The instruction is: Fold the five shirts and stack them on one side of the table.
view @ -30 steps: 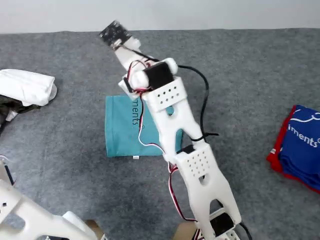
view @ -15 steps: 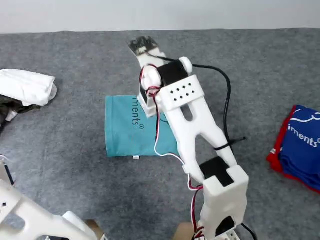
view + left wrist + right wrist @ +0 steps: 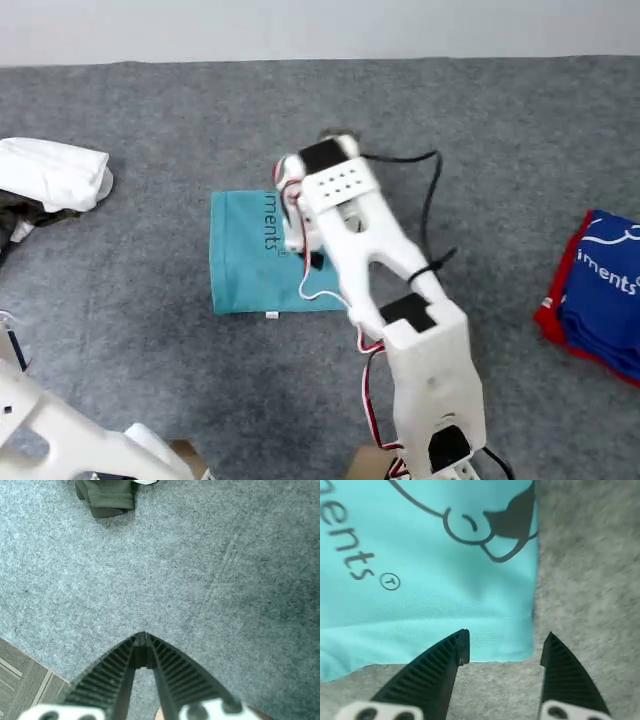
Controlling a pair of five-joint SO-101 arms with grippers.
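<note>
A folded teal shirt lies flat on the grey table cover near the middle. My right arm bends down over the shirt's right part. In the right wrist view my right gripper is open, its fingers astride a corner of the teal shirt, close above it. A folded blue shirt sits on a red one at the right edge. A white shirt and a dark green shirt lie at the left edge. My left gripper is shut and holds nothing, over bare cover near the dark green shirt.
The left arm's white base fills the near left corner. A black cable loops beside the right arm. The table cover's near edge and the floor lie close to the left gripper. Bare cover stretches across the back.
My right arm has swung back from the table's far side and come down over the teal shirt's right edge. The left arm and the shirts have not moved.
</note>
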